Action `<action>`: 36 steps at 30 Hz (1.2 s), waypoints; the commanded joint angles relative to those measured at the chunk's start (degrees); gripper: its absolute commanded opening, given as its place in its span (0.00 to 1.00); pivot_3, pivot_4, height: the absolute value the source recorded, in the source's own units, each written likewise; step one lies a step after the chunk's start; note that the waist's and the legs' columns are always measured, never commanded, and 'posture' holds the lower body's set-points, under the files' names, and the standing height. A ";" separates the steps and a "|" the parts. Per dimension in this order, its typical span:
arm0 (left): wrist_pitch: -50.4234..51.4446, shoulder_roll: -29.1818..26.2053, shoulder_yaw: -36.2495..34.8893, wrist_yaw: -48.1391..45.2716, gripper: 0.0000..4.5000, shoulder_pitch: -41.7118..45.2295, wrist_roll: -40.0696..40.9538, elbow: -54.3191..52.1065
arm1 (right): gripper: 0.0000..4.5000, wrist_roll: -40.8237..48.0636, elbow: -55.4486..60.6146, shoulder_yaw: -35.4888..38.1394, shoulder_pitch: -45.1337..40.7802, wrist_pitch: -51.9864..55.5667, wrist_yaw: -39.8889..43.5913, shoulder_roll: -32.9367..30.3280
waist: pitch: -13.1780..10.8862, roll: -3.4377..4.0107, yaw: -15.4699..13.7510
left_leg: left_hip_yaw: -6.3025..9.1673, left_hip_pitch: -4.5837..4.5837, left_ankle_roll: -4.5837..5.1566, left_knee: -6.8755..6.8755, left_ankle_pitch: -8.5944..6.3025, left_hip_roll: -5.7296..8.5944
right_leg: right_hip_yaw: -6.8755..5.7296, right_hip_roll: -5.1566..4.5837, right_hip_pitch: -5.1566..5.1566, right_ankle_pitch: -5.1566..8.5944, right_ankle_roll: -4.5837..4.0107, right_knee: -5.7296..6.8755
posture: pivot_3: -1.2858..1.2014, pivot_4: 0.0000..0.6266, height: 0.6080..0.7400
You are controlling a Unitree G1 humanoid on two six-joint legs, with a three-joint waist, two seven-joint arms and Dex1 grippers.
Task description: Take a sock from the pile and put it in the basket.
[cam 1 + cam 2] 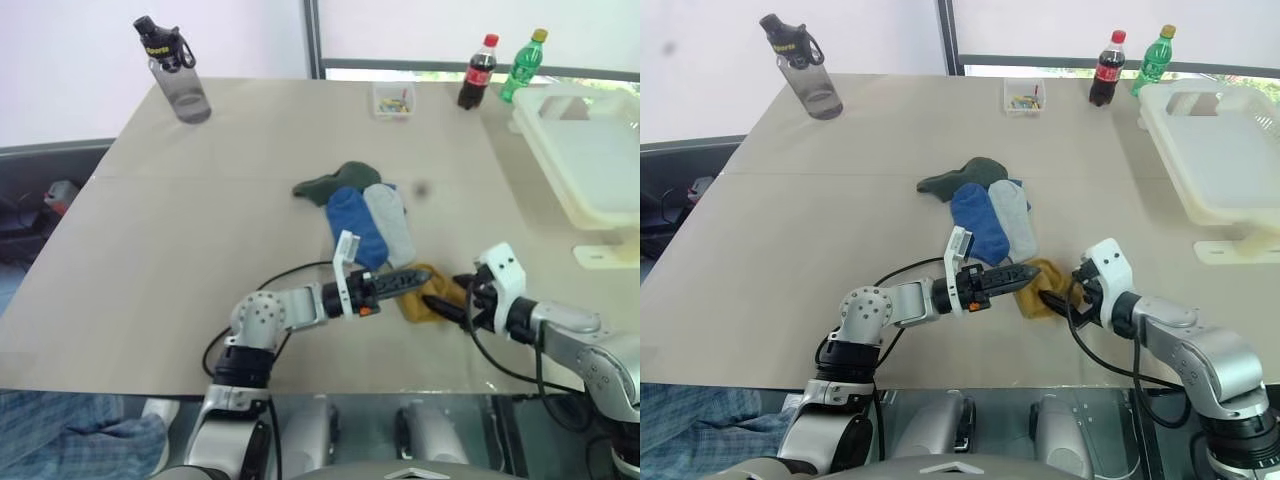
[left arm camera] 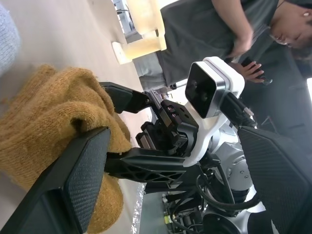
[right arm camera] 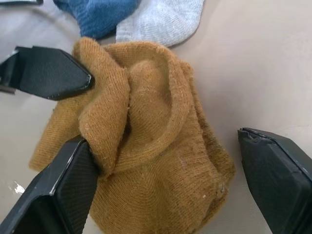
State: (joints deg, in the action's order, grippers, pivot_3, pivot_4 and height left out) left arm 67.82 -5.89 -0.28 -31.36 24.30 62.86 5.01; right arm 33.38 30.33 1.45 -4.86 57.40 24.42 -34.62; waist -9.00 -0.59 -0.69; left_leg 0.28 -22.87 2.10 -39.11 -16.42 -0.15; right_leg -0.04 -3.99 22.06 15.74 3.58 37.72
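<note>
- Left eye view: a beige table [image 1: 200,260] holds the pile [image 1: 365,215] of socks near its middle: dark green, blue and pale grey.
- A mustard sock [image 1: 425,292] lies on the table nearer the robot, touching the pile's edge.
- The left gripper [image 1: 408,280] and right gripper [image 1: 440,303] meet at this sock, both with jaws spread wide, fingers against the fabric.
- The basket [image 1: 585,165] sits at the far right, well apart.
- A red-labelled cola bottle [image 1: 477,72], a green bottle [image 1: 522,65] and a grey bottle [image 1: 175,72] with unreadable yellow lettering stand along the far edge.
</note>
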 commanded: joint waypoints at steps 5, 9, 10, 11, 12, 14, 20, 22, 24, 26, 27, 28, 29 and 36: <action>-10.83 -7.78 5.12 -7.28 1.00 -2.50 -10.83 -13.78 | 1.00 -4.03 -1.87 -4.81 1.68 -2.14 0.94 -0.24 | 0.02 0.03 0.45 | 0.00 0.09 -0.01 -0.02 0.00 -0.03 | 0.02 0.03 -0.05 0.00 0.00 0.04 | 0.52 0.24 1.00; -17.71 -14.97 8.37 -11.30 1.00 -5.17 -18.09 -19.38 | 0.88 -6.82 -2.52 -7.18 2.31 -3.60 1.76 -1.76 | 0.04 0.06 0.75 | 0.00 0.12 -0.16 0.03 0.09 -0.06 | 0.04 0.01 -0.07 0.01 -0.02 0.01 | 0.52 0.24 1.00; -19.40 -16.45 8.75 -12.10 1.00 -5.77 -19.51 -20.69 | 0.79 -7.43 -2.60 -7.54 2.49 -3.83 1.87 -2.10 | 0.04 0.05 0.74 | 0.00 0.12 -0.14 0.03 0.08 -0.05 | 0.04 -0.02 -0.08 0.01 -0.02 0.01 | 0.52 0.24 1.00; -21.89 -18.08 9.14 -13.04 1.00 -6.41 -21.55 -21.97 | 0.67 -7.84 -2.70 -7.78 2.60 -4.05 1.95 -2.30 | 0.04 0.03 0.67 | 0.00 0.12 -0.05 0.03 0.02 -0.05 | 0.03 -0.03 -0.08 0.01 -0.02 -0.02 | 0.52 0.24 1.00; -24.14 -19.27 9.31 -13.80 1.00 -6.98 -23.27 -22.94 | 0.56 -8.08 -2.78 -7.88 2.69 -4.23 2.01 -2.36 | 0.05 0.04 0.54 | 0.04 0.11 -0.01 0.02 0.00 -0.05 | 0.03 -0.04 -0.10 0.01 -0.02 -0.03 | 0.52 0.24 1.00; -27.08 -21.56 9.52 -14.73 1.00 -7.64 -26.02 -24.12 | 0.35 -8.37 -3.01 -8.04 2.71 -4.54 2.24 -2.27 | 0.06 0.03 0.45 | 0.12 0.13 0.00 0.02 -0.01 -0.05 | 0.07 -0.07 -0.18 0.01 -0.03 -0.08 | 0.52 0.24 1.00; -32.78 -26.04 8.60 -16.60 1.00 -9.04 -30.73 -25.78 | 0.01 -9.14 -3.73 -8.59 2.33 -5.92 3.07 -2.18 | 0.07 0.02 0.26 | 0.17 0.20 0.02 0.02 -0.02 -0.08 | 0.10 -0.17 -0.25 0.01 -0.04 -0.09 | 0.52 0.24 1.00; -33.88 -26.83 8.06 -16.93 1.00 -9.41 -31.36 -26.00 | 0.01 -9.28 -3.88 -8.60 2.13 -6.29 3.39 -2.13 | 0.07 0.01 0.23 | 0.19 0.19 0.02 0.02 -0.02 -0.09 | 0.08 -0.18 -0.26 0.01 -0.03 -0.09 | 0.52 0.24 1.00; -34.85 -27.50 7.41 -17.49 1.00 -9.86 -31.62 -26.53 | 0.01 -9.35 -3.90 -8.56 2.06 -6.54 3.70 -2.20 | 0.07 0.01 0.26 | 0.19 0.20 0.02 0.02 -0.02 -0.10 | 0.09 -0.22 -0.26 0.00 -0.03 -0.09 | 0.52 0.24 1.00; -35.79 -27.87 6.67 -17.68 1.00 -10.16 -31.68 -27.01 | 0.01 -9.41 -3.90 -8.54 2.04 -6.77 3.97 -2.30 | 0.07 0.01 0.25 | 0.19 0.19 0.02 0.02 -0.02 -0.12 | 0.08 -0.24 -0.25 0.00 -0.03 -0.09 | 0.52 0.24 1.00; -36.81 -28.17 5.84 -18.07 1.00 -10.36 -31.58 -27.40 | 0.01 -9.38 -3.83 -8.45 1.96 -6.94 4.30 -2.50 | 0.07 0.01 0.25 | 0.19 0.19 0.02 0.02 -0.02 -0.12 | 0.08 -0.27 -0.25 0.00 -0.03 -0.09 | 0.52 0.24 1.00; -37.71 -28.44 4.73 -18.59 1.00 -10.63 -31.11 -27.84 | 0.01 -9.24 -3.70 -8.15 1.82 -7.07 4.69 -2.72 | 0.07 0.01 0.24 | 0.19 0.19 0.02 0.02 -0.02 -0.12 | 0.07 -0.26 -0.25 0.00 -0.03 -0.09 | 0.52 0.24 1.00; -38.31 -28.75 3.86 -19.14 1.00 -10.89 -30.73 -28.17 | 0.01 -8.88 -3.58 -7.83 1.68 -6.97 5.38 -3.16 | 0.07 0.01 0.24 | 0.20 0.19 0.03 0.02 -0.02 -0.12 | 0.07 -0.26 -0.26 0.00 -0.03 -0.09 | 0.52 0.24 1.00; -41.17 -29.00 1.87 -21.15 1.00 -11.74 -30.48 -27.80 | 0.01 -5.40 -4.29 -2.09 -2.04 -6.35 8.75 -5.33 | 0.00 0.03 -0.07 | 0.23 0.14 0.03 0.02 -0.03 -0.10 | 0.01 -0.19 -0.27 0.00 -0.03 -0.14 | 0.52 0.24 1.00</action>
State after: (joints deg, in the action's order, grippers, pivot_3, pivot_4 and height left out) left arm 28.43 -34.98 2.90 -51.78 12.49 31.55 -20.78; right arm 28.00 27.55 -3.91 -6.18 49.88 33.13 -38.31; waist -9.00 -0.56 -0.75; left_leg 0.50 -22.74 2.13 -39.10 -16.44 -0.23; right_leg -0.03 -4.18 21.80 15.74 3.56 37.58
